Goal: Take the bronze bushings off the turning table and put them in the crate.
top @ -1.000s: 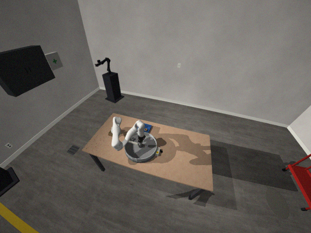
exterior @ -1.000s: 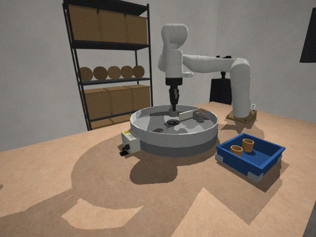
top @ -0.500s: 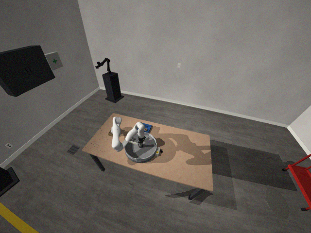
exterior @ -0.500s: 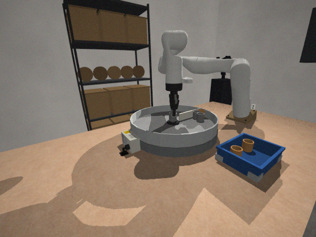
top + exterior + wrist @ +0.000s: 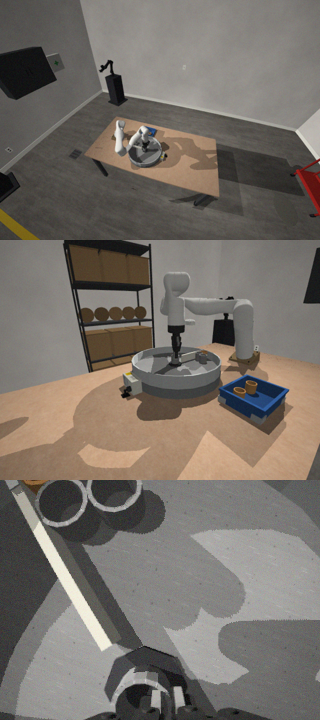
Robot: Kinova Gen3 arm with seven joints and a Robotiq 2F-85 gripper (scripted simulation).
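While your gripper [image 5: 145,147] [image 5: 176,355] [image 5: 167,701] looks clamped on a grey ring's [image 5: 174,361] [image 5: 121,692] wall, the last visible bronze ring [image 5: 204,352] [image 5: 36,482] lies right and far of it on the turntable [image 5: 142,162] [image 5: 178,380] [image 5: 145,590], behind two other grey rings [image 5: 202,359] [image 5: 115,508].

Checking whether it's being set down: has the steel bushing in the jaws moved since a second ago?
Yes, downward: in the exterior view, the steel bushing sits lower against the turning table's rim.
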